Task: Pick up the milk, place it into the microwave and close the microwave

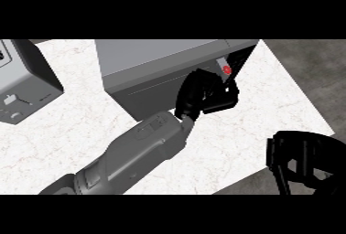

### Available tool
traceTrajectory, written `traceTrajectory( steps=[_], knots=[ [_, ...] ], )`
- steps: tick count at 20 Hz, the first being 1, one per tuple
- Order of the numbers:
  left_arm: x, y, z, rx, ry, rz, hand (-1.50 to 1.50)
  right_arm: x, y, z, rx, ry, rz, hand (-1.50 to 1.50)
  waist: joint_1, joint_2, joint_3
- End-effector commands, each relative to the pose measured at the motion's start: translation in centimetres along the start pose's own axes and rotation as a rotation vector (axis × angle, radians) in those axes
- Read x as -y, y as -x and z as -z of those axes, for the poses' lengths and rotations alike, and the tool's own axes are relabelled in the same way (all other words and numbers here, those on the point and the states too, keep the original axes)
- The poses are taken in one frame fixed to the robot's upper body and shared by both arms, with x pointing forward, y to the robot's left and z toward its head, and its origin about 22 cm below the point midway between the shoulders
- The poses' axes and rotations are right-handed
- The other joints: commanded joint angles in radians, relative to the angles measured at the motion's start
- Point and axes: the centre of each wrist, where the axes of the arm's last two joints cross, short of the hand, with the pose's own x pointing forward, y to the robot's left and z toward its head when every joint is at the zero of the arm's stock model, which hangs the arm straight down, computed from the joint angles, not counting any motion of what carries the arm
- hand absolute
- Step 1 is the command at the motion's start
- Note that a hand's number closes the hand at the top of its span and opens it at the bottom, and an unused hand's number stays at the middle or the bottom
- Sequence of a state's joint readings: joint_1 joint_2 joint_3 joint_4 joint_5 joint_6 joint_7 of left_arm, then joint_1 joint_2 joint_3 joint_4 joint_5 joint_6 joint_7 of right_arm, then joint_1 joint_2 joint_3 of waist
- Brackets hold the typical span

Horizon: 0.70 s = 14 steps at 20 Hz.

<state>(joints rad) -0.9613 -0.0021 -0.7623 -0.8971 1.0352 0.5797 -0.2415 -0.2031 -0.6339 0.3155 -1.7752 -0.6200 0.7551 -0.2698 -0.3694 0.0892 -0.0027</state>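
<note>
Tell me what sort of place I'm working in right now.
Most likely a kitchen. There is a white marbled countertop, a grey microwave standing on it, and a second grey appliance with controls at the view's left edge. Dark floor shows past the counter's right side.

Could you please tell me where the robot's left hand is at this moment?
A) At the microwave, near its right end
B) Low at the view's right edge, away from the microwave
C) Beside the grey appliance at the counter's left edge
A: the left hand is at the microwave, by its right end, while the hand low at the view's right is the right hand.
</note>
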Motion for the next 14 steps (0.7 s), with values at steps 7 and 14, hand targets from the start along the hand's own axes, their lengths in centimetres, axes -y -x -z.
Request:
traceTrajectory(
  steps=[7, 14],
  knots=[
    [-7.1, 2.6, 0.7, -0.060, -0.145, -0.168, 1.50, -3.6, 0.8, 0.0, 0.031, 0.034, 0.044, 1.50, 0.069, -0.001, -0.007],
    [-8.0, 3.5, 0.6, -0.062, -0.093, -0.194, 1.50, -6.2, 0.6, 0.8, 0.059, 0.047, 0.044, 1.50, 0.081, -0.008, -0.005]
  ],
)
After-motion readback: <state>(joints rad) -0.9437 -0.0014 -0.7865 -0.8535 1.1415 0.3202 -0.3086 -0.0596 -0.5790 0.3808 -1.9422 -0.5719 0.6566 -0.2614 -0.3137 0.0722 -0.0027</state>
